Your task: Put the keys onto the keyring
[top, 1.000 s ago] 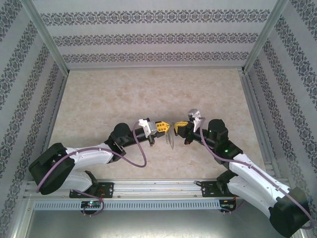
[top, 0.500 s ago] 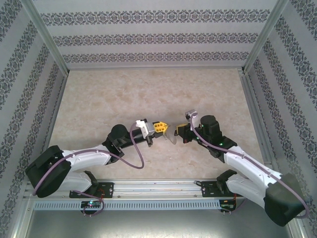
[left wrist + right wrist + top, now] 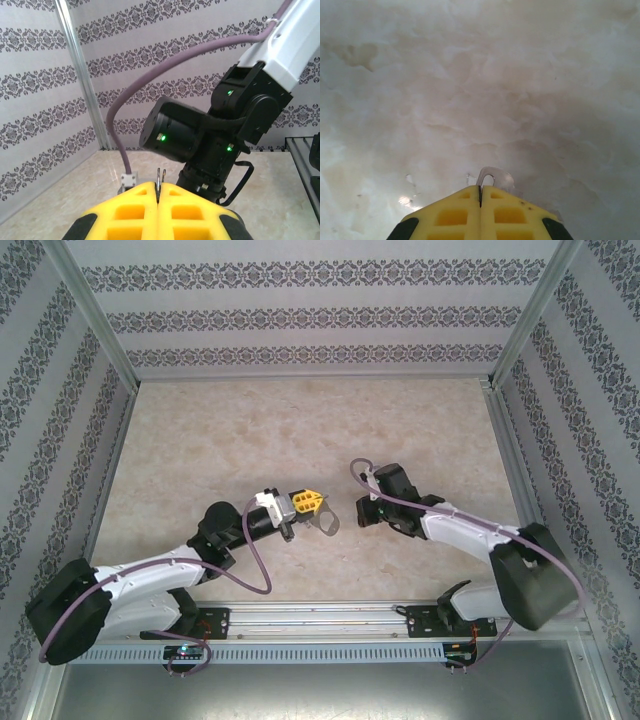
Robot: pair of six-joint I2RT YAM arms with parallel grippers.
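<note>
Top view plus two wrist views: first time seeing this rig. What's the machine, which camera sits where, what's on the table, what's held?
The machine is two robot arms bolted at the near edge of a table, each ending in a two-finger hand. The top view looks down from above and behind them, with the left arm on the left and the right arm on the right. The other two pictures come from a camera on each wrist, looking out past that arm's own hand.

The left hand is shut on a grey metal loop, the keyring. In its wrist view the loop shows edge-on as a thin strip in the grip. The right hand is shut and points down at the table. A small silvery bit pokes out of it, likely the key. Both items are held, not lying loose.
</note>
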